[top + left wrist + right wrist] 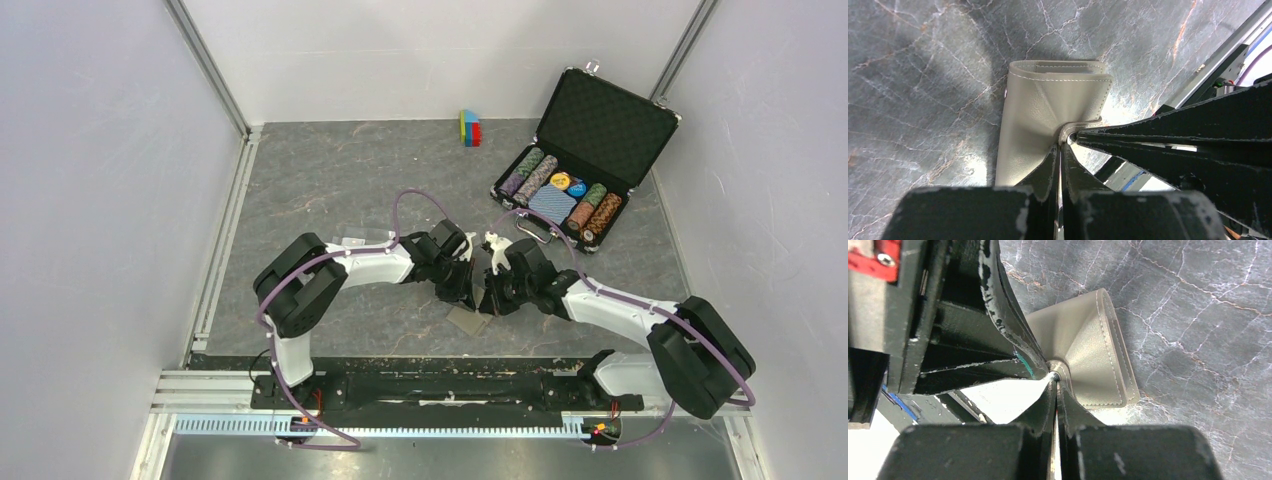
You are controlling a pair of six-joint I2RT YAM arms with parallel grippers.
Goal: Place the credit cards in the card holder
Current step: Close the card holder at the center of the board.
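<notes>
At about 6 o'clock on the grey marbled table top [350, 170], just ahead of the arm bases: a small taupe folding card holder [1048, 100] of grained, leather-like material, pale stitching along its edges, caught between both grippers.

Left gripper [1062, 150] closed tight, pinching the holder's near edge at a small metal snap. Right gripper [1055, 385] clamped on the holder at that same snap, reaching in from 3 o'clock in the left wrist view. Tips of the two grippers touching or very nearly so.

Holder partly folded, fanning out toward 12 o'clock in the left wrist view and toward 2 o'clock in the right wrist view. Resting on the table or held just above it: cannot tell.

From above, only a taupe corner visible, at 6 o'clock below the meeting fingers.

No certain sight of the credit cards. Only a thin pale sliver between the right fingers, too narrow to identify.

Well apart, at 2 o'clock on the table: an open black hard-shell briefcase [610, 125] holding rows of striped poker chips [530, 170] and a blue patterned card deck [552, 205]. At 12 o'clock, near the back wall: a small plastic block [470, 128] in blue, green, yellow and red.
</notes>
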